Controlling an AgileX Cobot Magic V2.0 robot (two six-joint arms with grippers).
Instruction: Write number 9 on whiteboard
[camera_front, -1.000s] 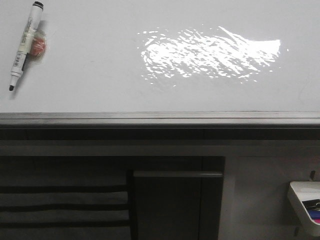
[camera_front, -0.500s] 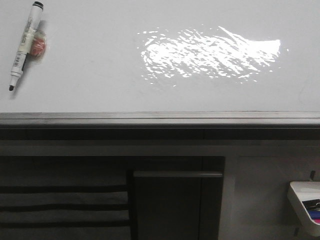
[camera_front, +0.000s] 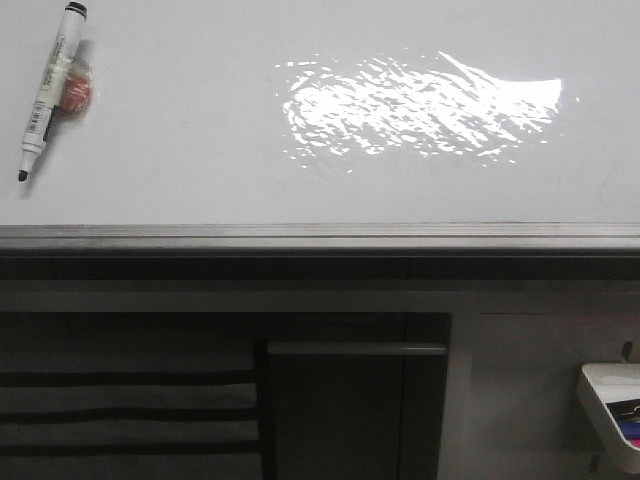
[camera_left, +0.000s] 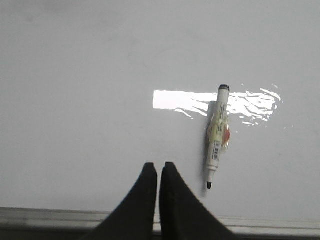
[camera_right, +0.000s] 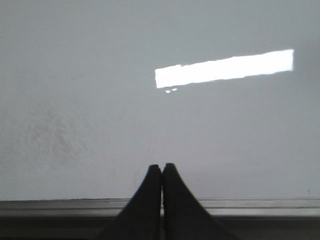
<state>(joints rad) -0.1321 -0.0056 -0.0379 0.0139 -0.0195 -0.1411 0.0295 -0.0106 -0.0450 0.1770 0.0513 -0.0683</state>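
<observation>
Whiteboard (camera_front: 200, 110), glossy white, fills the upper half of the front view, with a rippled glare patch (camera_front: 420, 105) right of centre and a grey edge strip (camera_front: 320, 237) along its near side. No figure 9 is visible on the board in any view. Below the strip stand dark cabinet panels (camera_front: 350, 410); a white tray (camera_front: 612, 405) shows at the lower right corner. A marker (camera_front: 48, 88), uncapped, lies on the board near its far left, tip toward the near edge, touching a small orange object (camera_front: 76, 92) at mid-barrel. Left gripper (camera_left: 158, 167), in its wrist view, hangs over the board near the edge strip, jaws slightly apart and empty, the marker just beside it. Right gripper (camera_right: 162, 167) sits clenched and empty above bare board
</observation>
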